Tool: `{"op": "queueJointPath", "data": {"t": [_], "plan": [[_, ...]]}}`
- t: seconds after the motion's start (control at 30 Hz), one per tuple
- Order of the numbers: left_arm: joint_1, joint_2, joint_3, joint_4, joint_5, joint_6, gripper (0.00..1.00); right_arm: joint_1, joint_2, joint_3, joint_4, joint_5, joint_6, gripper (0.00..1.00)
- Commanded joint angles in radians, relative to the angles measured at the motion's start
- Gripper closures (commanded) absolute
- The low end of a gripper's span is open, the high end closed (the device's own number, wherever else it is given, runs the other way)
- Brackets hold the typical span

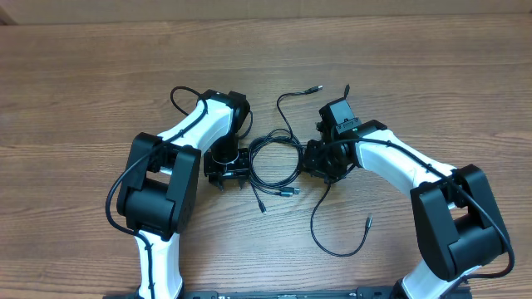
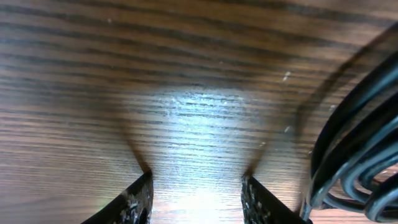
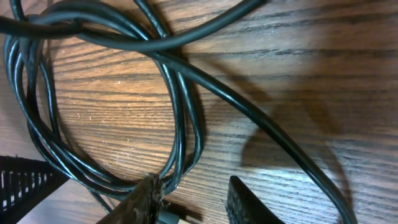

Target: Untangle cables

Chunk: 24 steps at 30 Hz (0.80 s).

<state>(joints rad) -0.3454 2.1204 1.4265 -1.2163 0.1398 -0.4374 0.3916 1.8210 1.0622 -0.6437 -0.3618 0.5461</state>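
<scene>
Much of the tangle escapes me. My right wrist view cuts the cables (image 3: pixel 186 124) off at its top and left edges, so I cannot count the strands in the loop or tell which crosses which. My left wrist view is blurred, with only a few curved black strands at its right edge. From overhead both sets of jaws sit under black wrist housings and are hard to pick out. My left jaws stand open, fingertips (image 2: pixel 138 202) low over bare worktop (image 2: pixel 199 112) with nothing between them, and the coil lies just beside them toward my right arm. My right jaws are open too, gripping nothing. The loop touches or nearly touches one fingertip (image 3: pixel 148 199), I cannot tell which, and a plug end (image 3: pixel 177 214) beside it is cut off by the frame. My left arm (image 1: pixel 199 124) and right arm (image 1: pixel 391 162) are both folded at the elbow with wrists turned down, and the coil lies between the two sets of jaws.
</scene>
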Motion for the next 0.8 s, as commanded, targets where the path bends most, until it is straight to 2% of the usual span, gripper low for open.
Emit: {"op": "queueJointPath", "data": {"t": [0.0,0.1,0.17,0.37,0.53,0.77], "plan": [[0.023,-0.009,0.018,-0.064,0.054,0.049,0.59,-0.005,0.008,0.024,0.005,0.012,0.000,0.66],[0.054,-0.013,0.069,-0.125,0.092,0.049,0.61,-0.005,0.008,0.024,0.006,0.005,0.000,0.66],[0.063,-0.039,0.082,-0.103,0.121,0.044,0.59,-0.005,0.008,0.024,0.006,0.005,0.000,0.66],[0.040,-0.047,0.065,-0.024,0.122,-0.093,0.53,-0.005,0.008,0.024,0.010,0.005,0.003,0.66],[0.030,-0.047,0.060,0.019,0.122,-0.151,0.48,-0.005,0.008,0.024,0.010,0.006,0.003,0.66],[0.030,-0.047,0.017,0.068,0.115,-0.196,0.47,-0.005,0.008,0.024,0.011,0.006,0.003,0.66]]}}
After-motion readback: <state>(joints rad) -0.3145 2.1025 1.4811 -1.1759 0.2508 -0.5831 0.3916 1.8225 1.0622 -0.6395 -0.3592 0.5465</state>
